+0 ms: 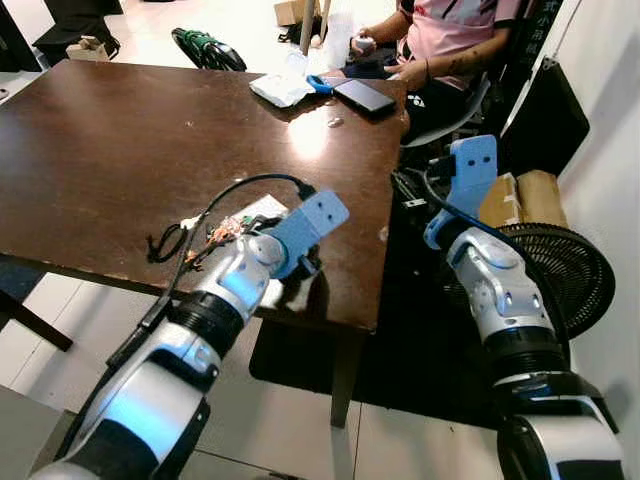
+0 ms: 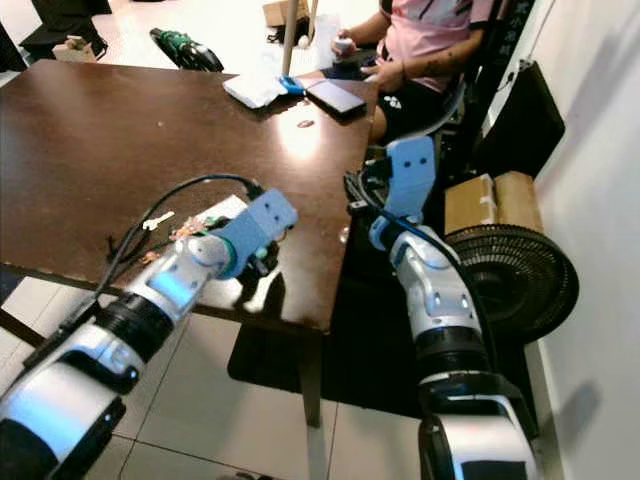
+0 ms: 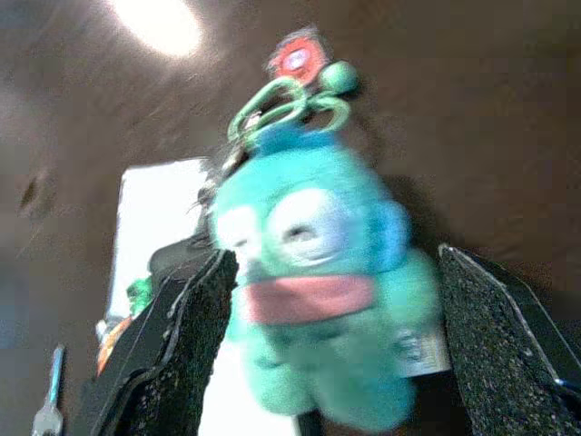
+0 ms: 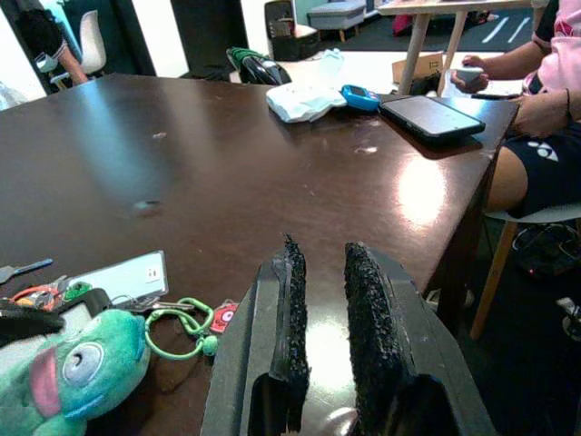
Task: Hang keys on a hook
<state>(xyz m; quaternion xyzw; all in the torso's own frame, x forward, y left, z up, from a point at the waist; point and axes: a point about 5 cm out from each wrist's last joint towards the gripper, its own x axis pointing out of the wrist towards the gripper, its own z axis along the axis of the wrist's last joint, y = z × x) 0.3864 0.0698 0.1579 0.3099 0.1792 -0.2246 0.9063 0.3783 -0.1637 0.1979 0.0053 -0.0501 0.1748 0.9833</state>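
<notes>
A bunch of keys [image 1: 215,232] with a black strap [image 1: 165,243] lies near the front edge of the dark wooden table [image 1: 120,150], beside a white card [image 4: 123,272]. Joined to it by a green ring [image 4: 177,322] is a teal plush toy [image 3: 318,300]. My left gripper [image 3: 336,259] is low over the table, open, with one black pad on each side of the plush; one pad [image 3: 172,354] touches it, the other stands just off. My right gripper [image 4: 324,247] hovers off the table's right front corner, shut on nothing and pointing across the tabletop.
A person in a pink shirt [image 1: 440,40] sits at the table's far right corner. A phone [image 1: 363,96], a white pouch [image 1: 282,90] and a blue item [image 1: 320,84] lie there. A floor fan [image 1: 560,270] and a cardboard box [image 1: 520,200] stand right of the table.
</notes>
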